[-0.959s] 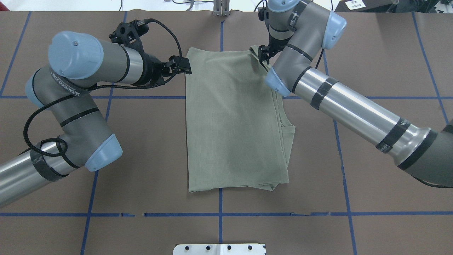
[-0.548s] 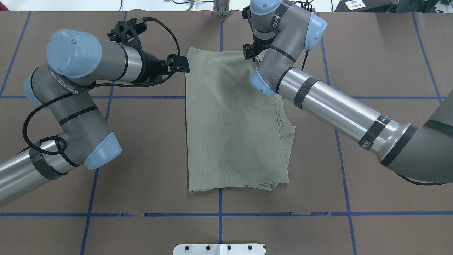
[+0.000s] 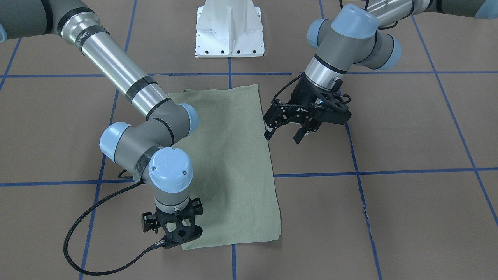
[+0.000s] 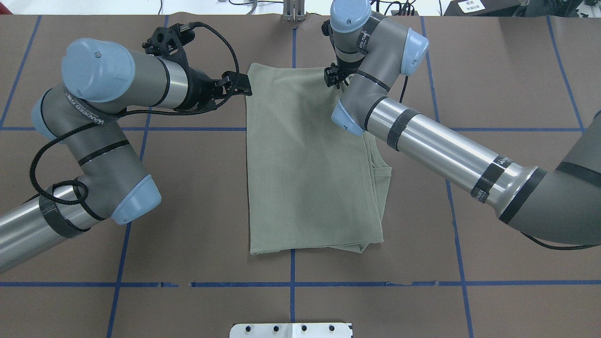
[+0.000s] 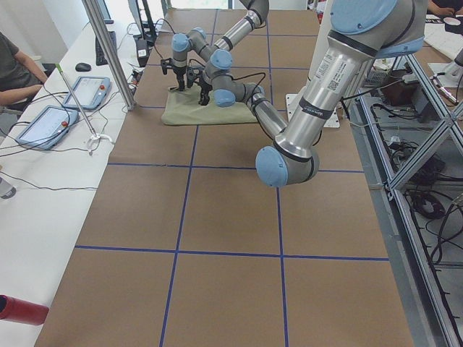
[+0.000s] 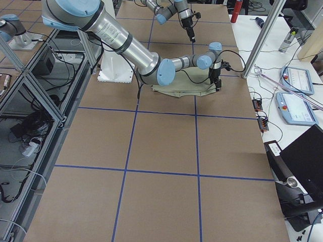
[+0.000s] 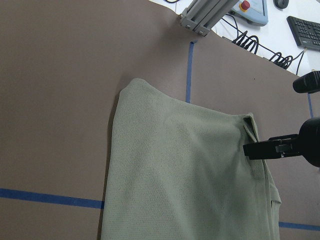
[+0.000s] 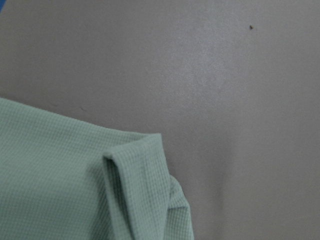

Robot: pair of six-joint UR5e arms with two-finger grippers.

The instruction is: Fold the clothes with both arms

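Black left gripper (image 3: 283, 138): is hanging with its jaws spread wide and grasping nothing. In the overhead view it is sitting just beside the shirt's 10 o'clock corner, with its fingers pointing toward 3 o'clock. No fingertip is brushing the cloth.
Black right gripper (image 4: 332, 80): is pointing down at the shirt's 1 o'clock corner. Its jaws are released. In the left wrist view one dark finger is lying against a small turned-up fold at that corner.
Sage-green shirt (image 4: 310, 164): is lying in the middle of the table, folded into a long rectangle whose long sides are running from 12 to 6 o'clock. Its top layer is lying smooth. Lower layers are peeking out along the 3 to 5 o'clock edge.
Grey-silver arms: the left arm (image 4: 98, 155) is reaching in from 8 o'clock. The right arm (image 4: 441, 150) is reaching in from 4 o'clock and crossing over the shirt's 2 o'clock edge.
Brown table (image 4: 197, 211): blue tape lines (image 4: 516, 283) are dividing it into squares.
White pedestal (image 3: 229, 31): is showing at 6 o'clock in the overhead view.
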